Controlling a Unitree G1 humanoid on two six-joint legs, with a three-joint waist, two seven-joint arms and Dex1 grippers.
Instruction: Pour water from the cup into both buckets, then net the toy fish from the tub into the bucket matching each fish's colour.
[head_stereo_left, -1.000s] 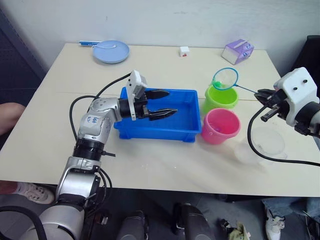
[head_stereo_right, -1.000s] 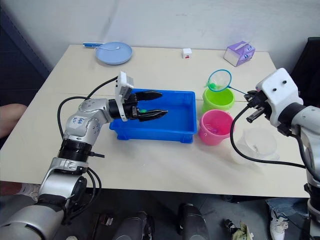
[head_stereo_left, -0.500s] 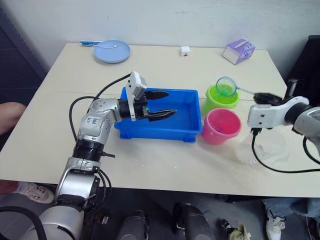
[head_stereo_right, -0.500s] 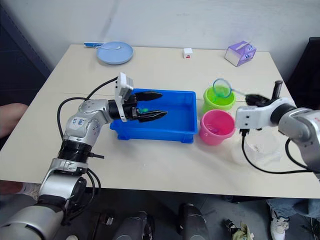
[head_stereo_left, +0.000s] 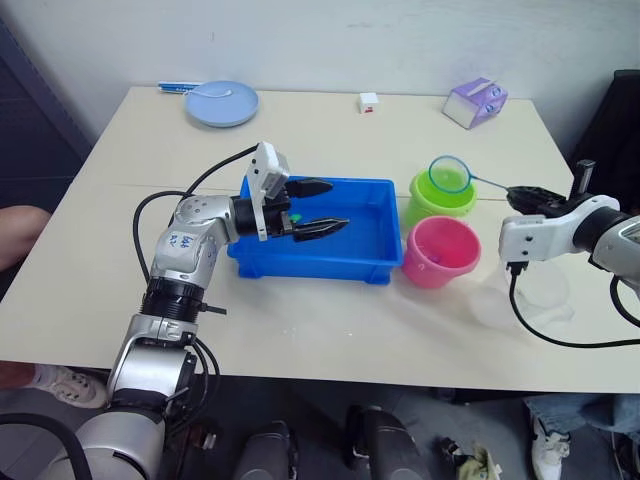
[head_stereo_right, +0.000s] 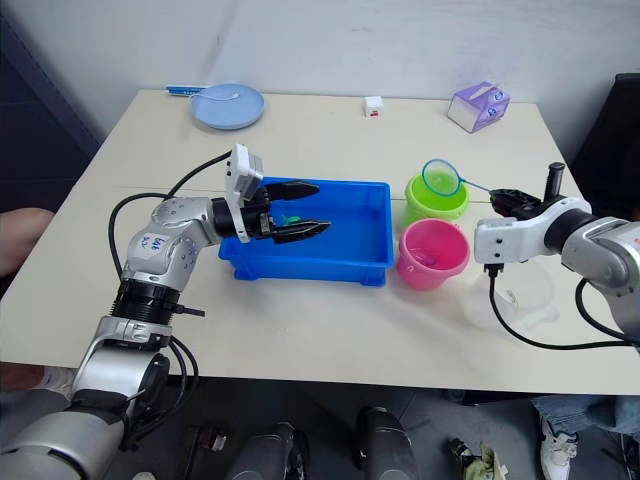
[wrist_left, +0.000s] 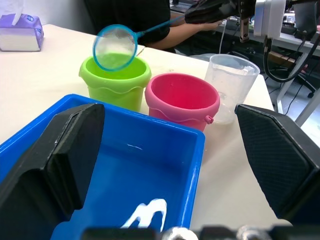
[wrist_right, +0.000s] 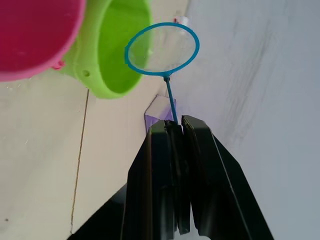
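Net held tilted above the table, blue ring hanging over the lime green bucket; thin handle as long axis, running from the ring at 9 o'clock back toward 3 o'clock into the right gripper. Right gripper's two black fingers pinched tight on the handle end. No fish discernible in the mesh.

Two buckets counted: lime green one, and pink bucket just beside it at 6 o'clock, the pair touching or nearly so. Both upright, mouths up, at 3 o'clock of the tub.

One tub, bright blue, rectangular, long axis running 9 to 3 o'clock, near table centre. Left gripper over the tub's 9 o'clock half, two fingers spread wide apart, holding nothing, tips aimed toward 3 o'clock. One small green fish glimpsed between those fingers; further fish cannot be counted.

One cup, clear, upright, standing at 3 o'clock of the pink bucket, under the right arm.

Elsewhere on the table, toward 12 o'clock: one pale blue plate at 11 o'clock, one small white cube, one purple tissue box at 1 o'clock.
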